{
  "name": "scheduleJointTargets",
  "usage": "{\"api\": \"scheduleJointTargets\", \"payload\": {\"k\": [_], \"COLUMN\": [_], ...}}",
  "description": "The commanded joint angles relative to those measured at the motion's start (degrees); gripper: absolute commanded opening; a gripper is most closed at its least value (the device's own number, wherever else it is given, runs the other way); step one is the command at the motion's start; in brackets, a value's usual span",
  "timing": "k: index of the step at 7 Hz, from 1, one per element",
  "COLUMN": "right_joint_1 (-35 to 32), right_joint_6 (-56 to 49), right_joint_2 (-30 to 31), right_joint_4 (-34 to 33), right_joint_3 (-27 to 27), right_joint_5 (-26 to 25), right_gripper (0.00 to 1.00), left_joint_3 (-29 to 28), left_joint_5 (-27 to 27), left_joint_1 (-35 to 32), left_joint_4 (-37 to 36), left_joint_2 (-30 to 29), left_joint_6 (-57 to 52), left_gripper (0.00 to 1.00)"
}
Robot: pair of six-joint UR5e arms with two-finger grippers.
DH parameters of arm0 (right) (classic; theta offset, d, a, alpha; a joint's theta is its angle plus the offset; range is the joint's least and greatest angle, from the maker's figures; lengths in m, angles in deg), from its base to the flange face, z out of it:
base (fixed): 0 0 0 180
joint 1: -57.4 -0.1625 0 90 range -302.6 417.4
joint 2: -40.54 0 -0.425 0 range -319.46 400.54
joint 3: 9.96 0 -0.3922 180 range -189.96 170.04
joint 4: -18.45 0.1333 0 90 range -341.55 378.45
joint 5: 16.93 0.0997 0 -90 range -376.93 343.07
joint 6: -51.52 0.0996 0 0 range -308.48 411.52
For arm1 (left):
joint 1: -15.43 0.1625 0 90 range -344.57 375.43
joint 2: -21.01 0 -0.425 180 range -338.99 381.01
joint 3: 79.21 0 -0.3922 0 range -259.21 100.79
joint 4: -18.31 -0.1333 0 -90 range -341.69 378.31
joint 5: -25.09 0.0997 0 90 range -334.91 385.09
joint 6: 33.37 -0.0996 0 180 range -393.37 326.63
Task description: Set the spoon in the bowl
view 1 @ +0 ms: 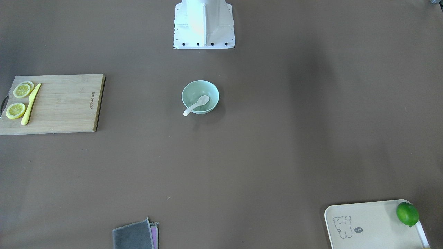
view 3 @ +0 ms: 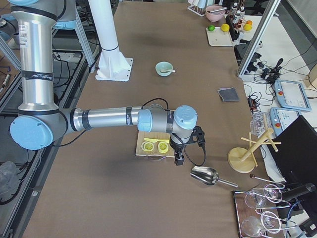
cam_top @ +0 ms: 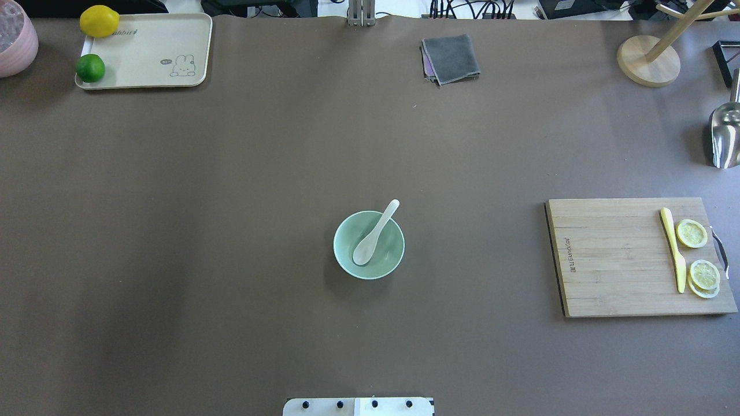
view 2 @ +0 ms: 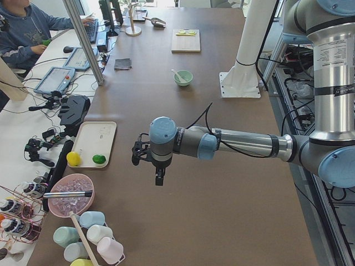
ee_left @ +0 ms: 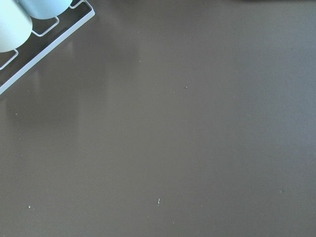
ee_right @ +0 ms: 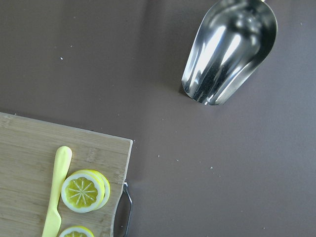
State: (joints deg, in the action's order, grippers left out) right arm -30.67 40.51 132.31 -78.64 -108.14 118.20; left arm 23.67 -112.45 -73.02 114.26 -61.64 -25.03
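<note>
Spoon: you'll find the white spoon (cam_top: 376,234) in the bowl. Its scoop is down inside, and its handle leans on the rim and pokes out past it, on the side away from the robot.
Bowl: the mint-green bowl (cam_top: 388,257) stands upright near the middle of the desk (cam_top: 231,190), straight out from the robot's base, with nothing else touching it.
Left end effector: the left end effector (view 2: 159,178) hangs pointing down over bare desk at the robot's left end, well apart from the bowl. You see it only from the side, so I cannot tell how its fingers are set. Its wrist camera shows brown desk and the corner of a wire rack with pale cups (ee_left: 29,15).
Right end effector: the right end effector (view 3: 178,159) points down at the robot's right end, just beside the handle end of the cutting board (cam_top: 613,260) and near the metal scoop (ee_right: 227,49). Again I cannot tell whether it is wide or narrow.
Cutting board: it carries a yellow knife (cam_top: 673,248) and lemon slices (cam_top: 692,233) at its outer end.
Tray: the cream tray (cam_top: 144,58) sits at the far corner on the robot's left, holding a lime (cam_top: 91,68) and a lemon (cam_top: 99,21).
Cloth: a folded grey cloth (cam_top: 452,58) lies near the desk's far edge.
</note>
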Motion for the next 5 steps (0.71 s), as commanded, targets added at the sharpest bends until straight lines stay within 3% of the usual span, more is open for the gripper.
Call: {"api": "scheduleJointTargets", "payload": {"k": [1, 5], "right_joint_1": [0.0, -0.2], "right_joint_6": [0.0, 1.1], "right_joint_2": [-0.4, -0.9], "right_joint_4": [0.0, 0.1], "right_joint_3": [0.4, 1.9], "right_joint_5": [-0.1, 0.5], "right_gripper": [1.00, 1.00], "left_joint_3": [0.0, 0.1], "left_joint_5": [-0.3, 0.1], "left_joint_1": [0.0, 0.0], "left_joint_4": [0.0, -0.1], "left_joint_2": [-0.1, -0.3], "left_joint_6": [-0.1, -0.3], "left_gripper": [0.98, 0.98]}}
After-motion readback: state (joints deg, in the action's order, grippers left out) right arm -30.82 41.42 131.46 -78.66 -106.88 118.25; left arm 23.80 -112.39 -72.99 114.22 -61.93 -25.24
